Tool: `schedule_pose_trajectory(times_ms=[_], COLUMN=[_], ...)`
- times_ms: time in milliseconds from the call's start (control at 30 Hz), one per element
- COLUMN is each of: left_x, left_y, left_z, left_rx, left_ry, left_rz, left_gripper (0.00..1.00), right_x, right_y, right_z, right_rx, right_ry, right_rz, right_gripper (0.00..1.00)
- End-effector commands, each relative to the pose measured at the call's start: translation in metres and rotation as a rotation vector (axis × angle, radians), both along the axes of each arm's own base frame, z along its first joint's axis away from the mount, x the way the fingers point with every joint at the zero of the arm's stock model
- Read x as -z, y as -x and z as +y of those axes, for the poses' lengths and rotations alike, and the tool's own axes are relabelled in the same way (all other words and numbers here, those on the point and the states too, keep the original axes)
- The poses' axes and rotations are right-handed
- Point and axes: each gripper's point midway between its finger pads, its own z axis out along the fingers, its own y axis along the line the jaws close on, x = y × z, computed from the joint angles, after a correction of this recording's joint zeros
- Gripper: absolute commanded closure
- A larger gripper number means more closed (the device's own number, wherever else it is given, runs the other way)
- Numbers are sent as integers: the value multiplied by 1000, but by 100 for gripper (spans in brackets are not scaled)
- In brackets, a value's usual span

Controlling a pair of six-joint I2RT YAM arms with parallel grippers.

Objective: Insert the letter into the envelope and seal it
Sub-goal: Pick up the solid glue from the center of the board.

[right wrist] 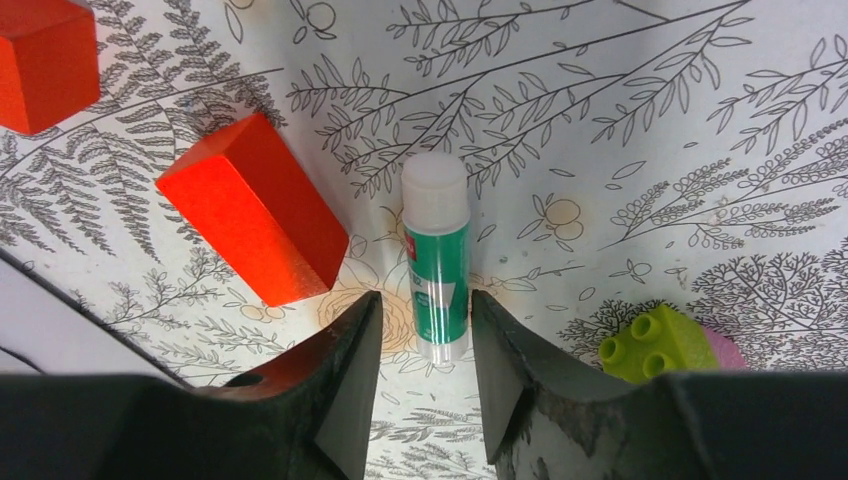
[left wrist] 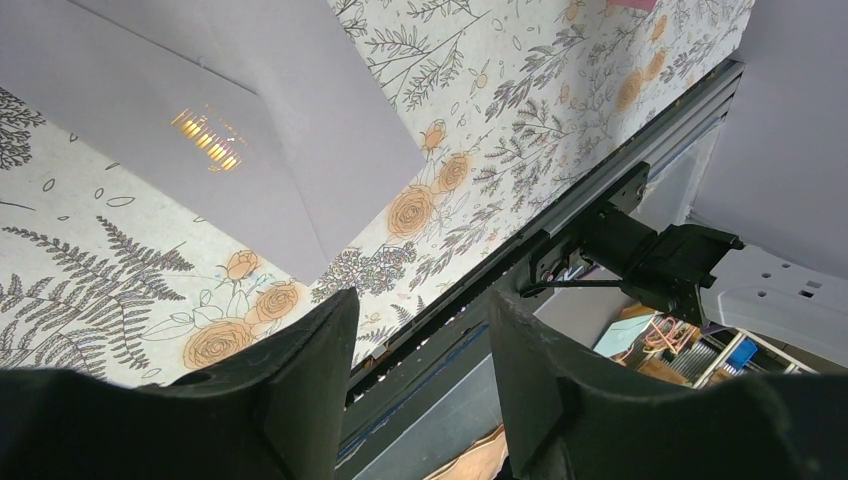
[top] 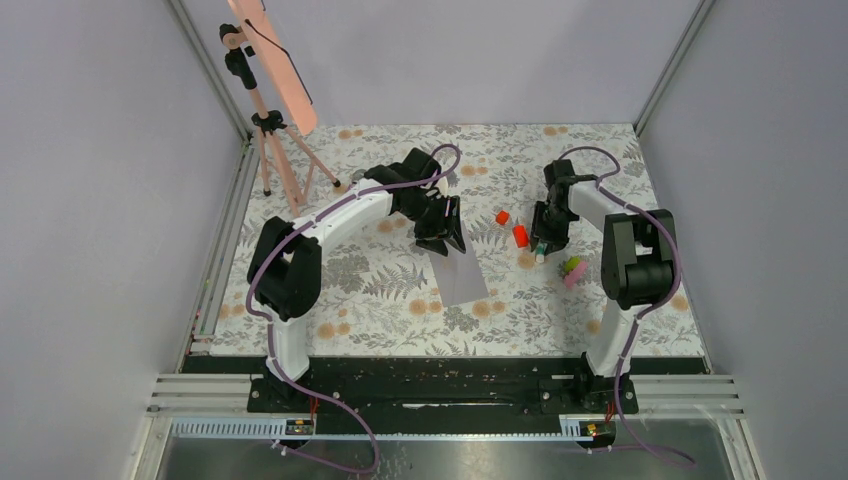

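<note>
The grey-lilac envelope point(top: 462, 276) lies flat on the flowered table near the middle; the left wrist view shows it point(left wrist: 300, 150) at the upper left with a fold line across it. My left gripper point(top: 440, 238) hovers over its far end, and its jaws point(left wrist: 420, 312) stand open with nothing between them. My right gripper point(top: 544, 242) is low over the table to the right, open, its fingertips point(right wrist: 421, 312) on either side of the lower end of a green-and-white glue stick point(right wrist: 436, 262) lying on the table. The letter is not in view.
Two red blocks point(top: 502, 217) point(top: 520, 236) lie between the grippers; the bigger one point(right wrist: 255, 225) is just left of the glue stick. A green and pink brick point(top: 573, 268) sits to the right. A tripod with a peach panel point(top: 272, 150) stands at the back left.
</note>
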Motion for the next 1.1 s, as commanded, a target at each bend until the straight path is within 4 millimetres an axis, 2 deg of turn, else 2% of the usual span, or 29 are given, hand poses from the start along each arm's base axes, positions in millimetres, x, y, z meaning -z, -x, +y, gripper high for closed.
schedule_pose_trajectory(times_ms=[0, 100, 267, 367, 500, 667, 733, 867, 1067], left_x=[-8, -7, -4, -4, -5, -5, -7, -11, -10], left_y=[0, 0, -2, -2, -1, -2, -2, -3, -1], left_z=[1, 1, -1, -3, -3, -6, -8, -9, -8], left_rx=[1, 3, 6, 9, 11, 15, 19, 23, 24], left_ry=[18, 17, 20, 27, 37, 45, 52, 61, 62], left_rz=[-28, -27, -26, -19, -17, -14, -14, -18, -13], left_gripper=[48, 48, 48, 48, 48, 48, 48, 48, 48], right_x=[-11, -11, -13, -17, -19, -5, -3, -2, -3], right_y=[-3, -4, 1, 15, 52, 98, 103, 97, 81], right_z=[5, 5, 17, 22, 30, 36, 39, 40, 39], right_rx=[-32, -34, -49, -33, -9, -16, -25, -40, -39], right_ry=[-27, -29, -98, -139, -202, -215, -207, -163, -112], right_rz=[32, 31, 21, 16, 28, 82, 91, 90, 85], right_gripper=[58, 73, 81, 81, 80, 79, 76, 59, 52])
